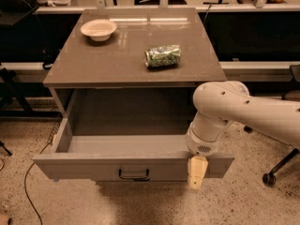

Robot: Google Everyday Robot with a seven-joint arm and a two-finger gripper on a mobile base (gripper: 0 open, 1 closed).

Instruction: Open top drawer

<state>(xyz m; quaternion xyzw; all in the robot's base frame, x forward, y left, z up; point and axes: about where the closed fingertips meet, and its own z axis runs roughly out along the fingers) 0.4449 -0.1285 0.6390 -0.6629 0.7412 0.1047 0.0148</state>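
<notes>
The top drawer (93, 165) is pulled far out of the grey cabinet, and its inside shows bare. Its flat grey front panel carries a small black bar handle (134, 174) at the centre. My gripper (197, 172) is at the right part of the front panel's upper edge, to the right of the handle. Its cream tip hangs down over the panel's face. The white arm (243, 111) reaches in from the right. The lower drawer is hidden under the open one.
On the cabinet top (93, 67) a white bowl (98, 29) sits at the back left and a green can (162, 56) lies on its side near the middle right. A chair caster (268, 178) stands at the right and a cable (28, 186) runs over the floor at the left.
</notes>
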